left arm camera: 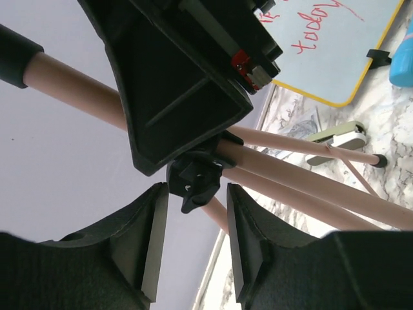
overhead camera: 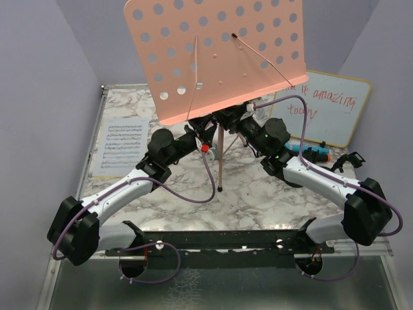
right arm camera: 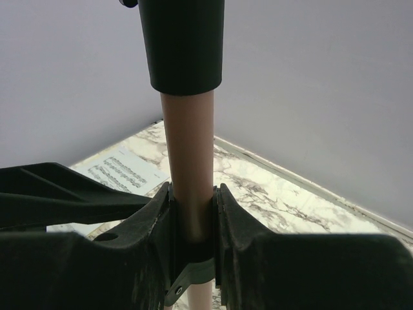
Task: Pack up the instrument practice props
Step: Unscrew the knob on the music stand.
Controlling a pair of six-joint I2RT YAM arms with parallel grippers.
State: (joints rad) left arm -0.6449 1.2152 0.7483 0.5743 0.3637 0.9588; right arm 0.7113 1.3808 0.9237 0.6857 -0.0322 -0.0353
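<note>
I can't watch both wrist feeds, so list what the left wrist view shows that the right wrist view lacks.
Only left wrist: a black knob between the open left claw's fingers, the whiteboard, the stapler. Only right wrist: the right claw clamped on the pink pole, the sheet music. Both: pink stand tubes and the marble table.

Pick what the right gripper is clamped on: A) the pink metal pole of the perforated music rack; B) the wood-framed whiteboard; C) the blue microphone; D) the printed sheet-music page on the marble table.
A: the right wrist view shows the right gripper shut on the pink metal pole.
</note>
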